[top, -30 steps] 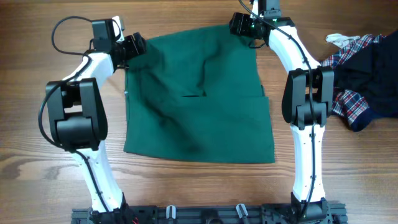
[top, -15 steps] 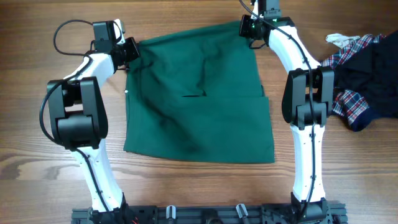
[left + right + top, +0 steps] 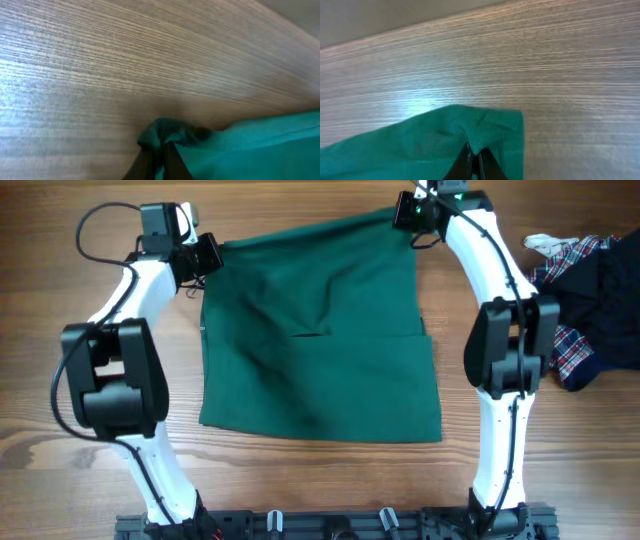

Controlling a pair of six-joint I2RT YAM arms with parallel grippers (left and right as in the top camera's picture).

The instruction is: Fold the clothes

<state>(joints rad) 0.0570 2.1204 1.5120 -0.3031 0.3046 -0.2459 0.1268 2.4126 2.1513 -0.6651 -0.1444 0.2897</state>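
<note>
There, the dark green garment (image 3: pixel 320 340) lay spread nearly flat in the middle of the wooden surface (image 3: pixel 60 330), between the two arms, with a few soft creases running across it. The left pincer (image 3: pixel 210 254) was clamped on the garment's far left corner, and its wrist view showed a small bunch of cloth pinched between the tips. The right pincer (image 3: pixel 406 214) was clamped on the far right corner, the cloth draping away from its tips. Off to the right, well apart from the green cloth, a plaid shirt (image 3: pixel 560 345) lay crumpled together with a navy garment (image 3: pixel 610 300).
</note>
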